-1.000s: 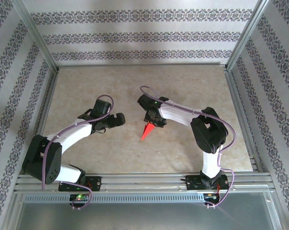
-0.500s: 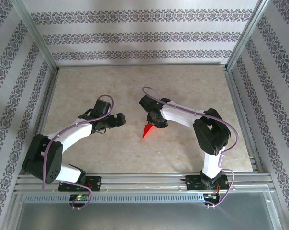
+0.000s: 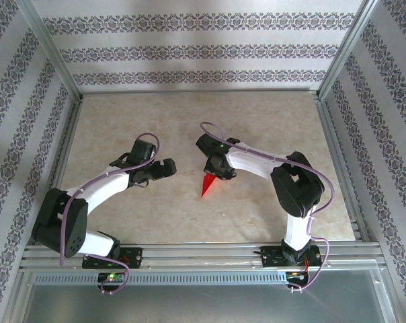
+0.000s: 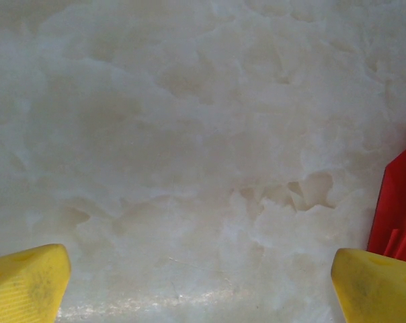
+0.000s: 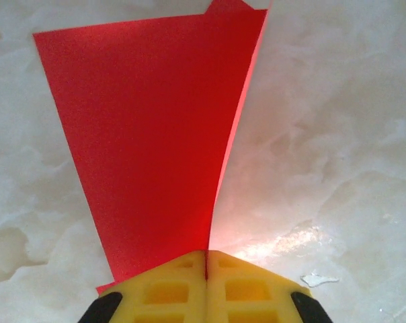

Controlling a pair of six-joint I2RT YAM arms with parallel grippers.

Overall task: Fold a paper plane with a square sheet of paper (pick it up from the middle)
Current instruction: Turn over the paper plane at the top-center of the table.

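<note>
Clamping the right gripper [image 5: 206, 259] fully down on the paper plane [image 5: 149, 134], pinching the thin red paper at its centre crease between yellow pads [image 5: 169, 293] pressed flat together. Holding the dart around the middle of the table [image 3: 257, 114], just to the near side of the right wrist, pointing it toward the near edge and slightly left. Leaving one wing flat on the pale marbled surface, going by the right wrist view, while drawing the other layer upright into the pinch. Parking the left gripper [image 3: 164, 168] a little to the left of the plane, spreading it wide and gripping nothing, just catching a red edge at the right of its own wrist view.

Judging the folding as nearly or wholly finished, and the step in hand as taking hold of the dart, either for a lift or for a last press along the crease. Calling next for a gentle, straight rise without dragging the point across the table, squeezing firmly at the crease to avoid slipping off or tearing the thin paper.
</note>
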